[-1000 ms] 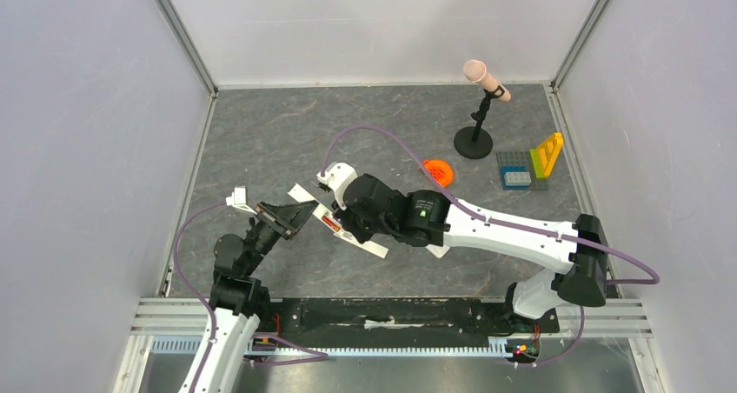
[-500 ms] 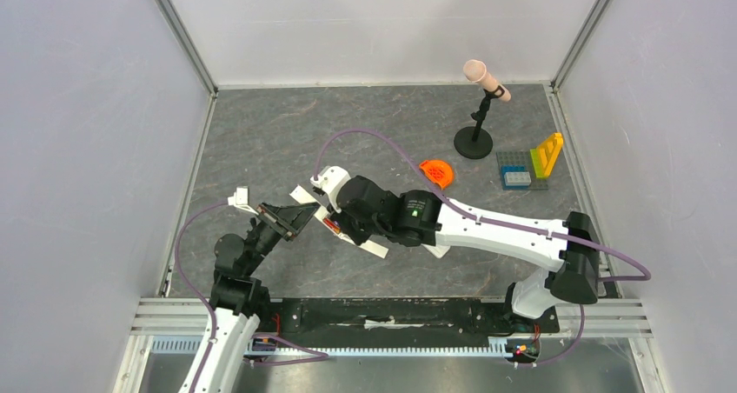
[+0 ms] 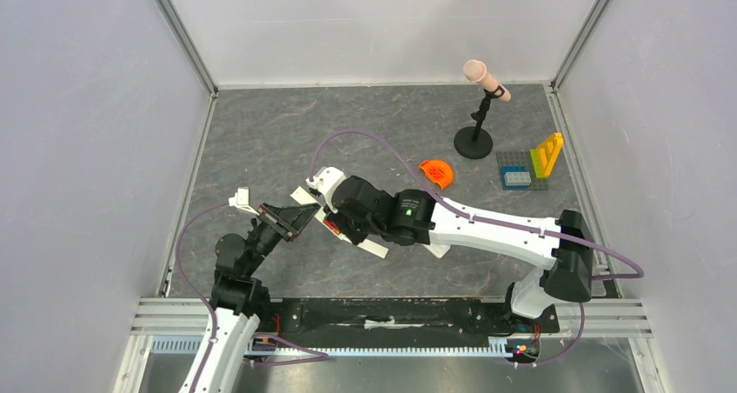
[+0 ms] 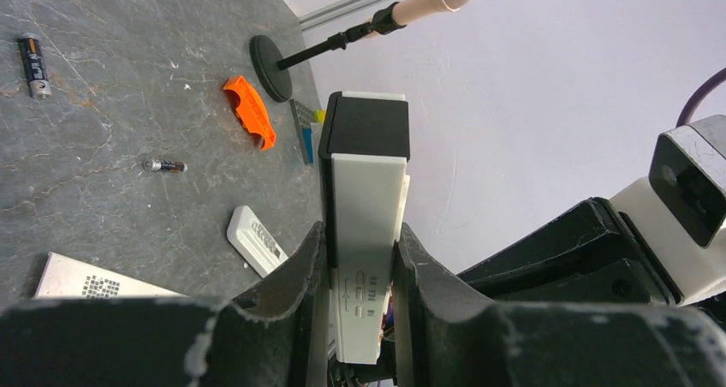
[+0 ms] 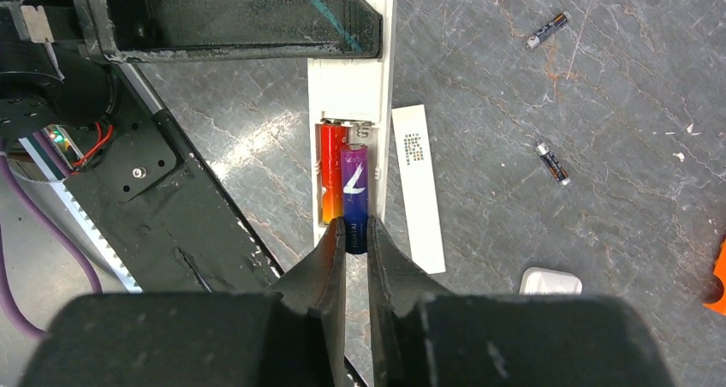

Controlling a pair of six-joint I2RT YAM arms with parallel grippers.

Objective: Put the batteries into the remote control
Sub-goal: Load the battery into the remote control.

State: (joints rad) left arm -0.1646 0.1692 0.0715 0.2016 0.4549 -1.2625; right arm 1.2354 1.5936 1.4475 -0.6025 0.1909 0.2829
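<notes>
The left end effector [image 4: 360, 263], partly closed, is clamping the remote control [image 4: 368, 190]. The right end effector [image 5: 355, 237], almost closed, is pinching one end of the purple-blue battery [image 5: 354, 186], which is lying in the remote control's recess [image 5: 344, 130] just beside the orange-red battery [image 5: 330, 177].

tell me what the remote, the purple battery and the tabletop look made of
remote control: white moulded plastic, matte to satin, going by its even colour and crisp edges.
purple battery: probably a metal cell in a glossy printed wrap; it shows a white mark and a soft sheen.
table: grey veined surface like stone, though it may be a printed laminate.
</notes>
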